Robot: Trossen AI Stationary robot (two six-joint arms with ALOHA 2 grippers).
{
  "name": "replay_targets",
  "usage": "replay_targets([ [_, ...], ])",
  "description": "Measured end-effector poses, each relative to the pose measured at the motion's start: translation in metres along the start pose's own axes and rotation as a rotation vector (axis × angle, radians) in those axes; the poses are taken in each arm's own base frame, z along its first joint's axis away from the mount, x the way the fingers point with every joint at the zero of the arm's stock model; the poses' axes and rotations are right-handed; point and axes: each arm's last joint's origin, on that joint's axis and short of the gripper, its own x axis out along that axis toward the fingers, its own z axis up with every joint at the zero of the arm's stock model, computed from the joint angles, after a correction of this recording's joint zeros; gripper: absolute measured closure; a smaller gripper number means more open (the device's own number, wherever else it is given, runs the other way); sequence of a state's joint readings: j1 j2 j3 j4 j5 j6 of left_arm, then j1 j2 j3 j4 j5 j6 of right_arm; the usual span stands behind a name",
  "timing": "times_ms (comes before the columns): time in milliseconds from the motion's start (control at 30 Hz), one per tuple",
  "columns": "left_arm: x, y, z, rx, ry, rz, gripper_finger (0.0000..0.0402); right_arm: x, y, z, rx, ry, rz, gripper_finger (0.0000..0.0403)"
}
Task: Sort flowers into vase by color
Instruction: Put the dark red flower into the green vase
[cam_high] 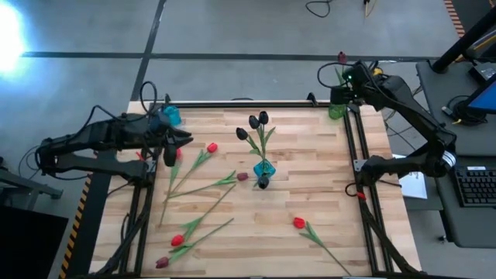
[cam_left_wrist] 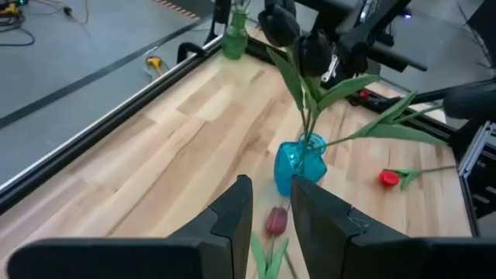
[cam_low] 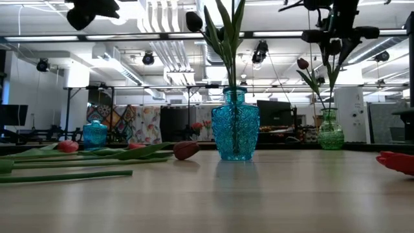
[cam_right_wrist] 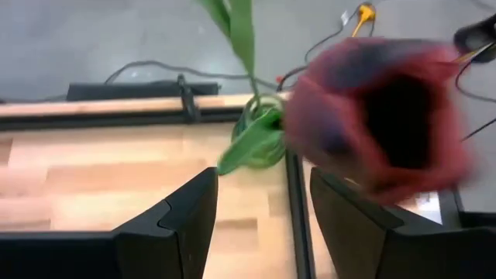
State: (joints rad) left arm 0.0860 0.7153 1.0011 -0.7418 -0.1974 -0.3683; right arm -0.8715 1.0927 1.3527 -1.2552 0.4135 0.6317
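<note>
A blue vase point(cam_high: 263, 168) point(cam_left_wrist: 301, 163) stands mid-table and holds four black tulips point(cam_high: 254, 124). At the far right corner a green vase point(cam_high: 335, 111) point(cam_right_wrist: 260, 128) holds two maroon tulips point(cam_high: 342, 56) point(cam_right_wrist: 380, 116). My right gripper point(cam_high: 342, 87) point(cam_right_wrist: 263, 182) hovers open just above this vase, with nothing between its fingers. Red tulips point(cam_high: 211, 147) and maroon tulips point(cam_high: 242, 177) lie flat on the table's left half, and one more red tulip point(cam_high: 298, 222) lies near right. My left gripper point(cam_high: 174, 143) point(cam_left_wrist: 270, 190) hangs open and empty over the far left of the table.
A second small blue vase point(cam_high: 170, 116) point(cam_low: 95, 134) stands at the far left corner beside my left arm. Black rails point(cam_high: 353, 147) run along the table's edges. Bare wood lies between the centre vase and the right rail.
</note>
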Motion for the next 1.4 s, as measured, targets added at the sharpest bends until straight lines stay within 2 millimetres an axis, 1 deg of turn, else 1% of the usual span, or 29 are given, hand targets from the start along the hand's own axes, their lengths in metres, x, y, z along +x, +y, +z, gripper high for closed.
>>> replay_targets([
  [167, -0.014, 0.0, 0.008, -0.006, 0.047, 0.013, 0.0324, -0.003, 0.0, -0.002, 0.003, 0.046, 0.074, 0.0204],
  [333, -0.022, 0.003, 0.003, -0.044, 0.134, 0.046, 0.0324, -0.013, -0.007, -0.008, 0.025, 0.059, 0.117, 0.0204],
  [467, -0.022, 0.004, -0.003, -0.074, 0.177, 0.061, 0.0324, -0.025, -0.01, -0.014, 0.033, 0.053, 0.19, 0.0204],
  [567, -0.018, 0.004, -0.009, -0.076, 0.196, 0.057, 0.0324, -0.035, -0.011, -0.019, 0.011, 0.045, 0.27, 0.0204],
  [700, -0.004, 0.0, -0.02, -0.06, 0.241, 0.024, 0.0324, -0.052, -0.005, -0.026, -0.038, -0.003, 0.409, 0.0204],
  [767, 0.006, -0.001, -0.031, -0.069, 0.281, 0.029, 0.0324, -0.06, 0.001, -0.03, -0.054, -0.026, 0.48, 0.0204],
  [867, 0.021, -0.002, -0.052, -0.119, 0.358, 0.056, 0.0324, -0.069, 0.012, -0.036, -0.092, -0.036, 0.569, 0.0204],
  [933, 0.031, -0.001, -0.066, -0.162, 0.393, 0.078, 0.0322, -0.073, 0.018, -0.041, -0.118, -0.032, 0.607, 0.0204],
  [1033, 0.047, -0.001, -0.084, -0.21, 0.399, 0.134, 0.031, -0.075, 0.028, -0.046, -0.129, -0.025, 0.627, 0.0204],
  [1133, 0.061, -0.002, -0.092, -0.23, 0.388, 0.154, 0.0288, -0.077, 0.036, -0.051, -0.144, -0.008, 0.641, 0.0204],
  [1233, 0.076, -0.007, -0.099, -0.159, 0.391, 0.127, 0.0259, -0.08, 0.042, -0.056, -0.163, 0.0, 0.671, 0.0204],
  [1300, 0.087, -0.015, -0.103, -0.063, 0.355, 0.056, 0.0238, -0.081, 0.045, -0.059, -0.169, 0.011, 0.681, 0.0204],
  [1400, 0.106, -0.03, -0.116, 0.104, 0.261, -0.078, 0.0213, -0.084, 0.046, -0.062, -0.172, 0.016, 0.695, 0.0204],
])
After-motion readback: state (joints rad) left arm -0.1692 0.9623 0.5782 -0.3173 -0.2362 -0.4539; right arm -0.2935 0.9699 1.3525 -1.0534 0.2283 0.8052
